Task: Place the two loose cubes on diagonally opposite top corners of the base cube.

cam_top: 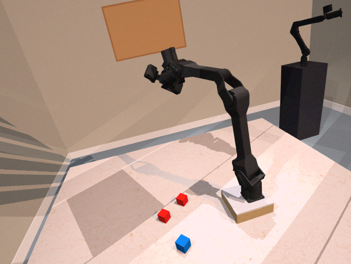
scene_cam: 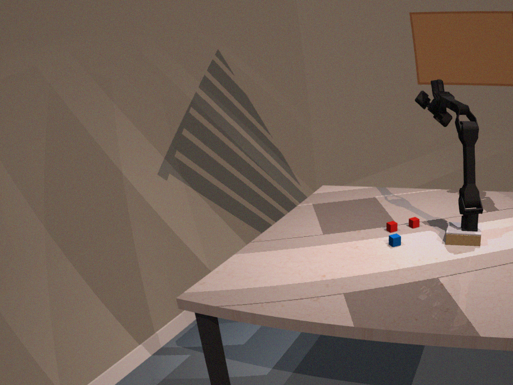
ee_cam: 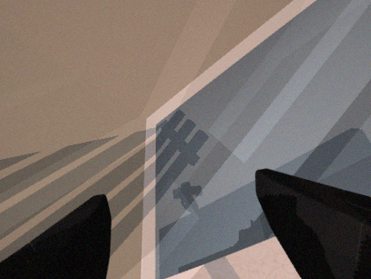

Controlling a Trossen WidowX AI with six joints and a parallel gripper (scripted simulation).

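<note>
Two red cubes (cam_top: 181, 199) (cam_top: 163, 215) lie apart on the table; they also show in the exterior view (scene_cam: 413, 222) (scene_cam: 391, 226). A blue cube (cam_top: 182, 243) (scene_cam: 395, 239) stands alone nearer the front edge. My gripper (cam_top: 165, 78) (scene_cam: 435, 105) (ee_cam: 183, 193) hangs high above the table, far from all three cubes, tilted toward the room's corner. It is open, with nothing between the fingers. The wrist view shows only the two dark fingertips, wall, floor and a strip of table edge; no cube is in it.
My arm stands on a white, wood-sided base plate (cam_top: 256, 218) (scene_cam: 463, 246) to the right of the cubes. A black pedestal (cam_top: 302, 99) with a second arm stands off the table at the back right. An orange panel (cam_top: 144, 28) hangs on the wall.
</note>
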